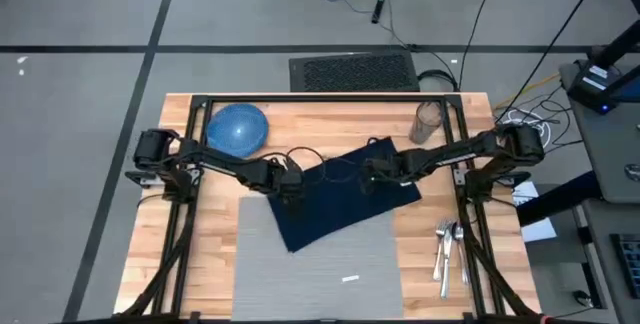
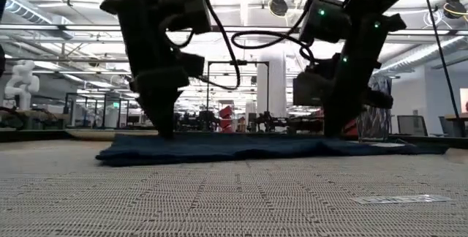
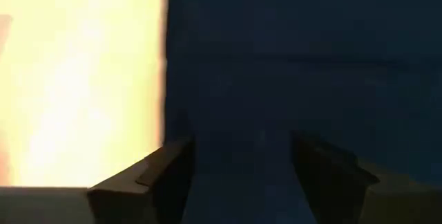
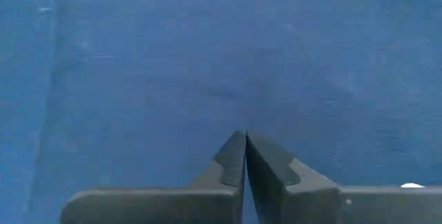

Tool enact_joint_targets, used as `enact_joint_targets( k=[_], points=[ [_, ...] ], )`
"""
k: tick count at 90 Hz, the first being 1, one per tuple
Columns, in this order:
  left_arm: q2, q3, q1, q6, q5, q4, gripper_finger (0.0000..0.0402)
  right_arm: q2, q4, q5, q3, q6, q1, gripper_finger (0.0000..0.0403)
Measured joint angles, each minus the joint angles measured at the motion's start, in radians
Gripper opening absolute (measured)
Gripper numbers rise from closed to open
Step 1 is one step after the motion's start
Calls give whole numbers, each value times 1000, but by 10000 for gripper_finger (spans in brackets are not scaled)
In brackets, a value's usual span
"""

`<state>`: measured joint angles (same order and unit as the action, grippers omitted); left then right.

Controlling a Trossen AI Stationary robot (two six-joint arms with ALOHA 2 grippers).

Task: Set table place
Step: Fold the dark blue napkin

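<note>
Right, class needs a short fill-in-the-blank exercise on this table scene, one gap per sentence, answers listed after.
1. The dark navy napkin lies partly over the light-grey ____.
2. The round dish near the table's far left corner is coloured ____.
3. In its wrist view, the fingers of the right hand are ____, while the left hand is open over the napkin.
4. The cutlery lies on the bare wood to the ____ of the grey mat.

Missing words: placemat; blue; shut; right
</note>
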<state>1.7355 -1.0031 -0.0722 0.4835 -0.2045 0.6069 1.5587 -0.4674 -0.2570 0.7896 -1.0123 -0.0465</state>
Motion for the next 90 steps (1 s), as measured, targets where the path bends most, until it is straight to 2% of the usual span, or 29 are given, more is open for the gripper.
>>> enact_joint_targets(
  k=[29, 60, 90],
  points=[
    [49, -2, -25, 57, 23, -61, 221, 3, 31, 48, 0, 104, -72, 0],
    [52, -1, -95, 158, 67, -125, 221, 90, 173, 180, 2, 193, -189, 0],
    [53, 0, -127, 165, 101, -179, 221, 138, 359, 256, 2, 190, -254, 0]
  ],
)
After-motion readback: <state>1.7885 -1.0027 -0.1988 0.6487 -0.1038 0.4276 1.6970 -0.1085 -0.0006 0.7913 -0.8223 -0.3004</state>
